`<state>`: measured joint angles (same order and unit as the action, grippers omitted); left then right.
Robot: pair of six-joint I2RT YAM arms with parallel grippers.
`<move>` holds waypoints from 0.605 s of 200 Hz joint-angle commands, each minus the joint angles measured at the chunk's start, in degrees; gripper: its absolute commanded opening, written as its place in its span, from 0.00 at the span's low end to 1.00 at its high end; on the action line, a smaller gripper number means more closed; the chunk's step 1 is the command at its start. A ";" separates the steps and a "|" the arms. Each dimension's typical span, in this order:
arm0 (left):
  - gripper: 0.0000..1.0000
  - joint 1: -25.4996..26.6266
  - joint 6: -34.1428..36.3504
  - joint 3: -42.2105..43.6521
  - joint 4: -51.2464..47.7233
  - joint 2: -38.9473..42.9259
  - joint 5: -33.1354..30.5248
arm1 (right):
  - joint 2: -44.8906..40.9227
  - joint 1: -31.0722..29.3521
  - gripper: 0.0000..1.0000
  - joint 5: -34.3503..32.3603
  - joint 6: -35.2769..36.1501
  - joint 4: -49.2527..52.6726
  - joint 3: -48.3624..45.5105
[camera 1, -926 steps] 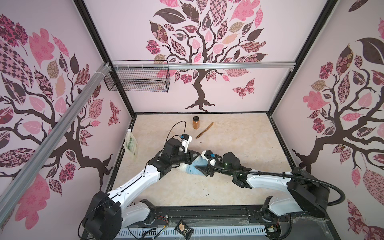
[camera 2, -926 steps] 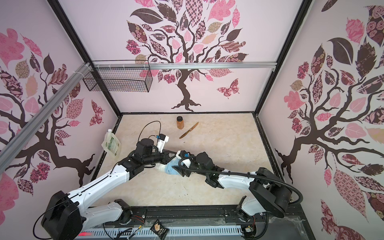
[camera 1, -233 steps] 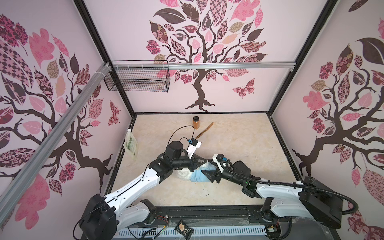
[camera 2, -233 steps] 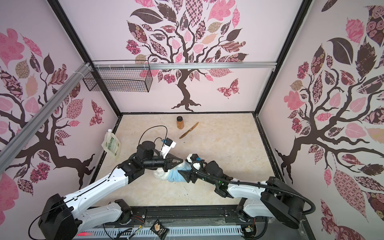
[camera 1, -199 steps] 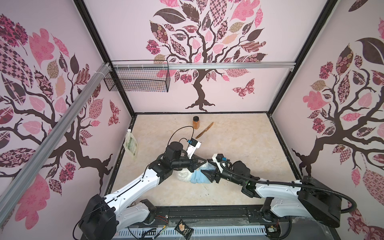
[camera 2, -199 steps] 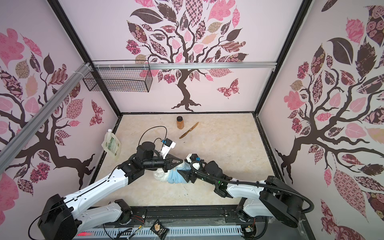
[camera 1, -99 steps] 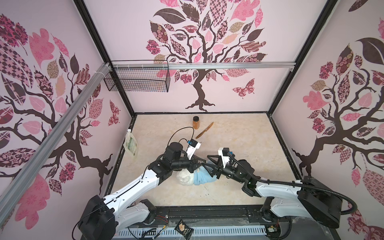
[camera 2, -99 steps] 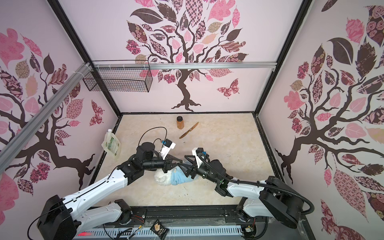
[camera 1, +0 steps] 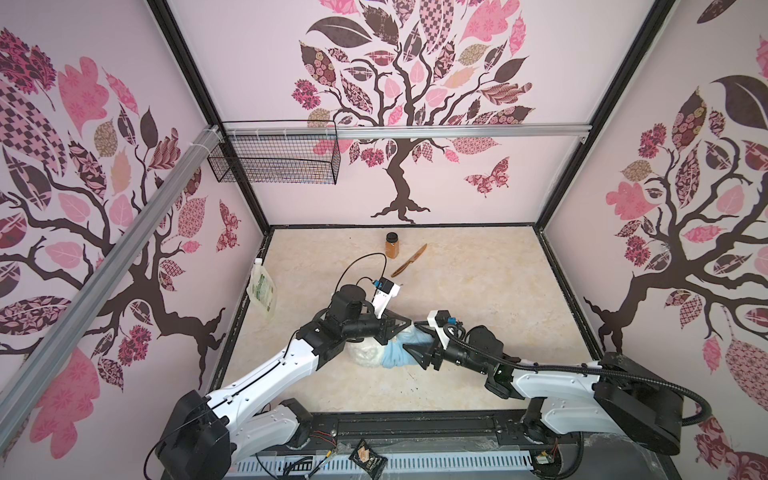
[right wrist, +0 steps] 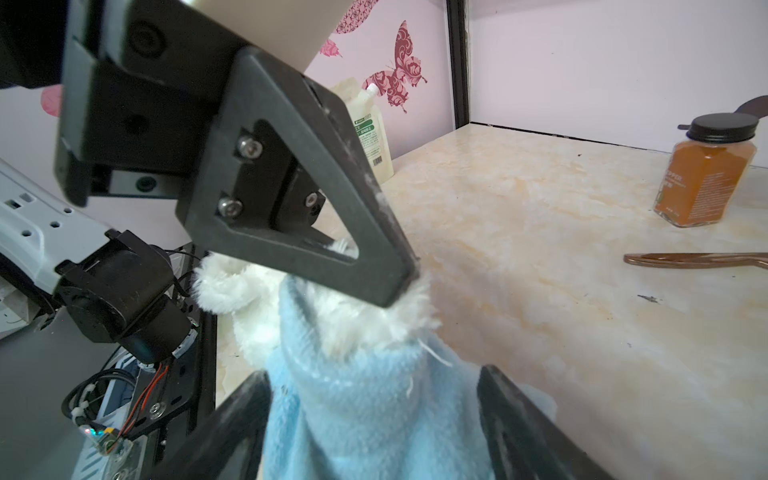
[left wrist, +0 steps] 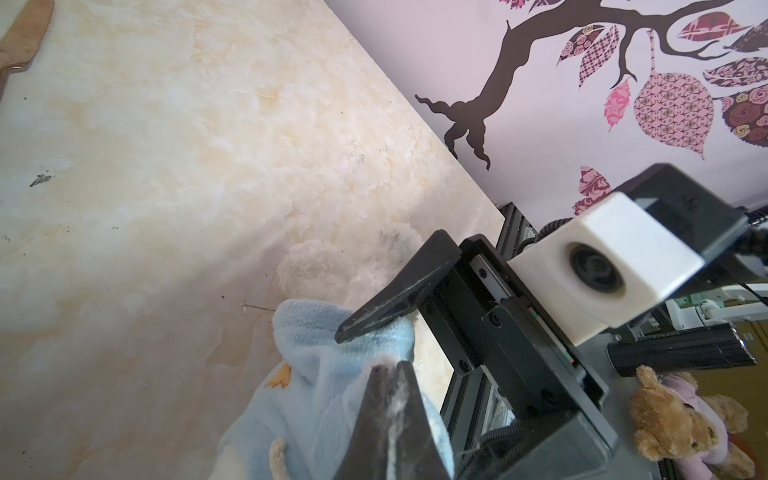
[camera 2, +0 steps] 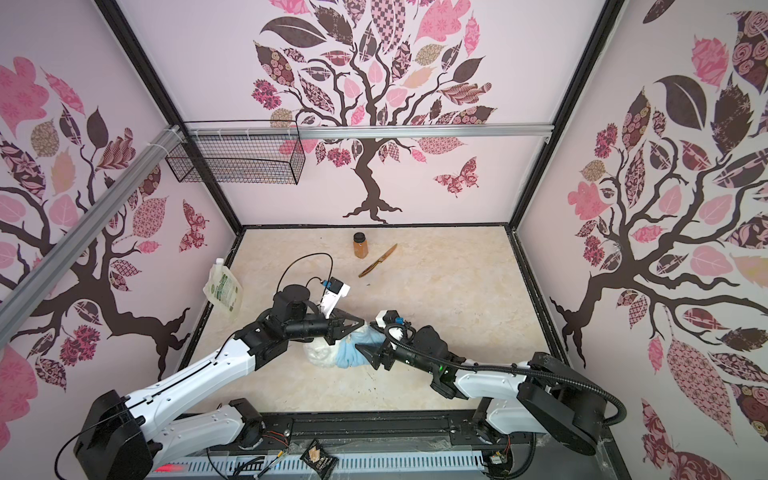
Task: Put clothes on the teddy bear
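— Where is the teddy bear (camera 1: 365, 356) (camera 2: 318, 354)?

— Lying on the table (camera 1: 478, 282), near the front edge and about the middle, right between the two arms. In both top views its white fluff sticks out toward the left arm's side. The rest is wrapped in a light blue shirt (camera 1: 395, 356) (camera 2: 348, 354).

— What about the left gripper (camera 1: 407, 323) (right wrist: 397, 289)?

— Clenched tight. In the right wrist view its tip is buried in white fur that pokes out of an opening in the shirt. The left wrist view shows white wisps caught between the fingers (left wrist: 417, 424). So it pinches the bear's fur.

— And the right gripper (right wrist: 374, 386)?

— Released, jaws wide apart, with one finger (right wrist: 515, 415) on each side of the bunched shirt. In the left wrist view one fingertip (left wrist: 365, 322) lies against the blue fabric.

— Anything else on the table?

— A jar (camera 1: 392, 246) of orange powder with a black lid stands near the back wall, and a knife (camera 1: 409, 260) lies just beside it. A pouch (camera 1: 262, 286) leans at the left wall. All are well apart from the bear.
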<state>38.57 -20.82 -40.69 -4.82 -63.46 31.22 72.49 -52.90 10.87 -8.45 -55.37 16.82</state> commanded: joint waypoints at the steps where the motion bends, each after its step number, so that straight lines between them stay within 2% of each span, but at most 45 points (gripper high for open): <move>1: 0.00 0.13 0.37 -0.62 1.98 0.65 0.33 | 2.56 -0.32 0.77 -0.33 3.83 1.21 4.22; 36: 0.00 0.13 0.87 -0.69 1.58 0.31 1.00 | 5.25 -0.36 0.73 -0.78 5.08 2.51 6.79; 59: 0.00 0.13 0.26 -1.15 2.45 1.24 2.14 | 8.20 -0.36 0.68 -4.97 5.04 3.27 6.16; 101: 0.00 -0.53 -8.94 -1.24 10.74 4.21 5.98 | 14.23 -0.38 0.59 -9.91 -0.09 1.11 1.91; 121: 0.00 -1.29 -12.88 -1.28 13.68 4.38 7.55 | 15.55 -0.36 0.59 -13.07 -3.93 2.47 0.60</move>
<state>38.00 -26.98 -40.69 -4.14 -62.57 32.36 84.29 -53.74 4.71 -7.49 -60.12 20.78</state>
